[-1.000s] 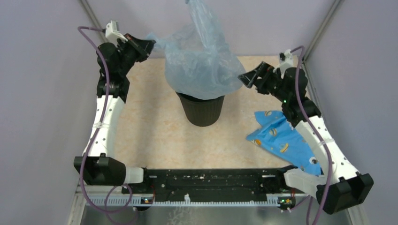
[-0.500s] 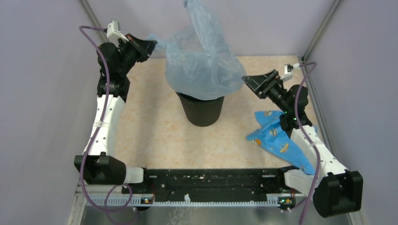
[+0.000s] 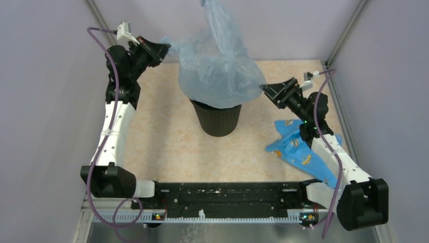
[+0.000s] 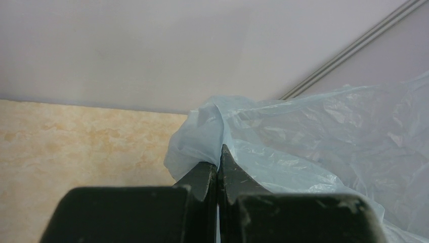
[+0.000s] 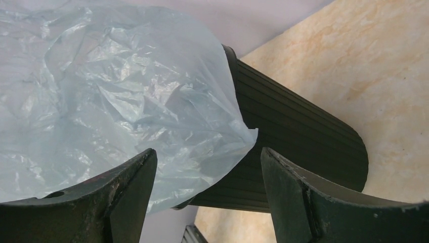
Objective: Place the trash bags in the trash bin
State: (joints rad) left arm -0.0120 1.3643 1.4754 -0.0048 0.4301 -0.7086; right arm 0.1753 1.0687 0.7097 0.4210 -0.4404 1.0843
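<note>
- Far left: the left gripper (image 3: 164, 49) is raised near the back wall, with its jaws pinched together on a bunched corner of the trash bag (image 3: 217, 71). The left wrist view shows it well: the two black fingers (image 4: 202, 174) meet with pale blue film squeezed between them, and the rest of the bag (image 4: 324, 136) spreads off to the right.
- Middle: the bag is puffed up and draped over the mouth of the trash bin (image 3: 218, 119), covering most of the rim. One tail of film sticks straight up out of the top of the overhead view. How much of the bag sits inside the bin can't be told from here.
- The bin stands upright on the beige marbled table (image 3: 162, 136), roughly centred between the two arms.
- Right of that: the right gripper (image 3: 268, 91) hangs just beside the bag's right edge, jaws spread apart and holding nothing. In its own wrist view the fingers (image 5: 121, 197) frame the bag's loose edge (image 5: 101, 86) and the bin's ribbed black side (image 5: 293, 136).
- Far right: a blue patterned cloth (image 3: 298, 152) lies on the table, partly under the right arm.
</note>
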